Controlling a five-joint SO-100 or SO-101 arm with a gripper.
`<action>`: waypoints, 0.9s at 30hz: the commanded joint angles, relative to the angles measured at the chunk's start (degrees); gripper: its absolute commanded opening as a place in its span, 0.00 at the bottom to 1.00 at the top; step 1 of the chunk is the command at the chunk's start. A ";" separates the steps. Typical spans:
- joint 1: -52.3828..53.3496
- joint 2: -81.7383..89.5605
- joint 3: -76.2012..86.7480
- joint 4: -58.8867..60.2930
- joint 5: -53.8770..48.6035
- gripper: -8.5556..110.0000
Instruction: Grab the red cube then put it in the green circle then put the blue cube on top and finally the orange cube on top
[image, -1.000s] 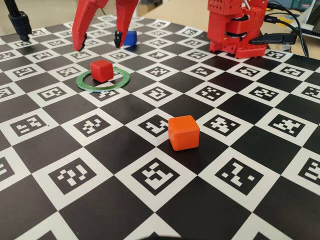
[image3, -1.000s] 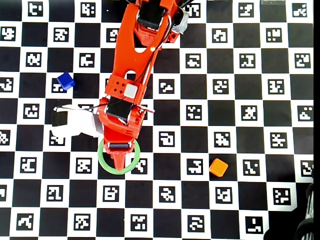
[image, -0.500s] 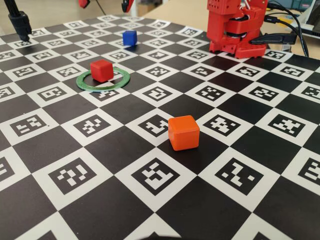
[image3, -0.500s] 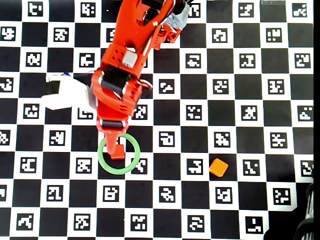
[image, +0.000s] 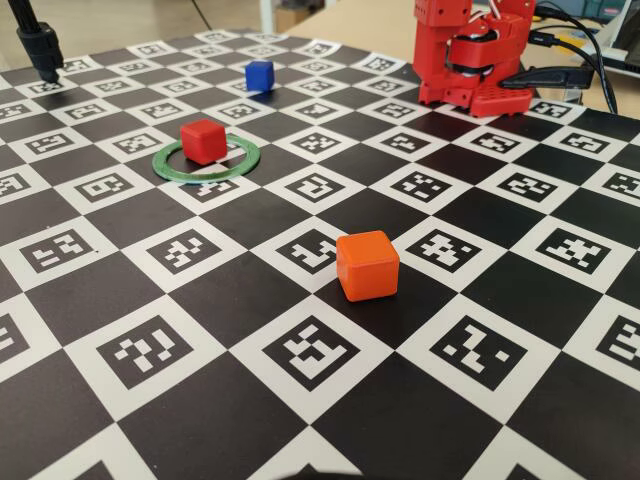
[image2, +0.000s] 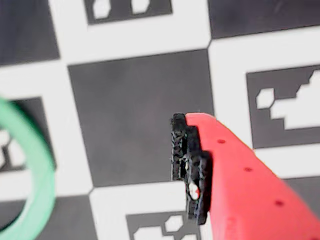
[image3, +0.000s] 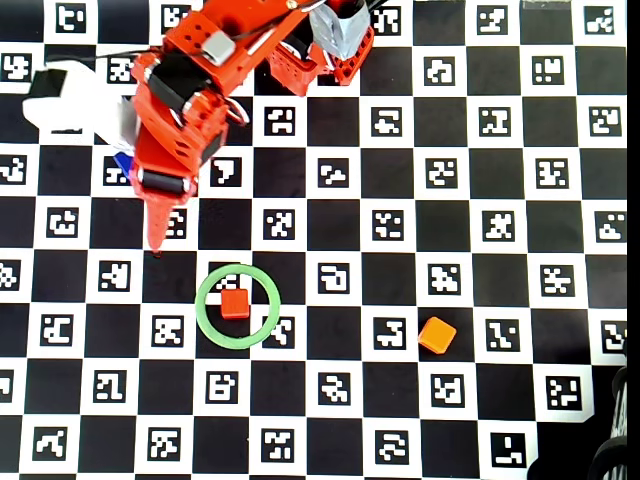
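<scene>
The red cube (image: 203, 140) (image3: 235, 303) sits inside the green circle (image: 170, 170) (image3: 205, 320). The blue cube (image: 259, 74) stands behind it in the fixed view. In the overhead view the arm covers all but a sliver of the blue cube (image3: 121, 163). The orange cube (image: 367, 265) (image3: 437, 335) stands alone to the right of the ring. My red gripper (image3: 156, 240) (image2: 187, 165) hangs above the board, up and left of the ring in the overhead view, jaws together and empty. The wrist view shows part of the ring (image2: 42, 190) at its left edge and no cube.
The arm's red base (image: 470, 55) (image3: 330, 40) stands at the board's far edge with cables beside it. A black stand (image: 40, 45) rises at the far left corner. A white blurred object (image3: 70, 100) lies left of the arm. The board is a marker checkerboard.
</scene>
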 joint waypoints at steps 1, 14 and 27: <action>4.39 4.92 0.88 -2.46 -4.83 0.45; 12.57 4.39 12.74 -10.20 -16.35 0.45; 16.17 1.41 21.36 -21.62 -22.94 0.47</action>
